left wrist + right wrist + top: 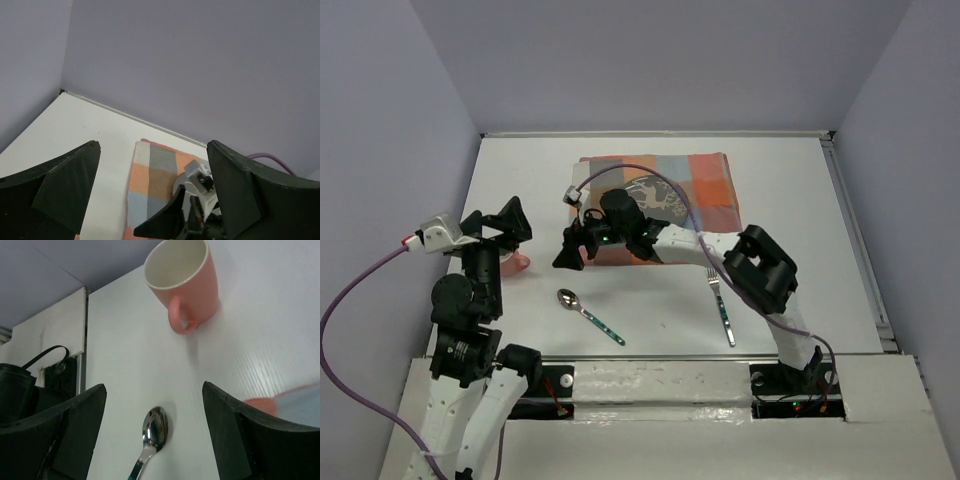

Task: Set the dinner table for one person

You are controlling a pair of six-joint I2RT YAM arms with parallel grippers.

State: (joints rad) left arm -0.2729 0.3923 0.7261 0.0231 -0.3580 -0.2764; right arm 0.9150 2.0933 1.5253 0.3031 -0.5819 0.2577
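The white dinner table (790,200) holds a checked cloth (705,178) at the back centre with a patterned plate (645,187) on it, partly hidden by my right arm. A pink mug (518,263) stands at the left, a spoon (588,314) lies in the near middle and a fork (721,306) lies near right. My left gripper (513,228) is open and empty, raised well above the mug. My right gripper (570,252) is open and empty, low over the table at the cloth's near left corner. Its wrist view shows the mug (182,280) and spoon bowl (154,429) ahead.
Grey walls enclose the table on three sides. In the left wrist view the cloth (152,170) and the right arm's camera head (200,182) lie between the open fingers. The cloth's corner (285,402) shows in the right wrist view.
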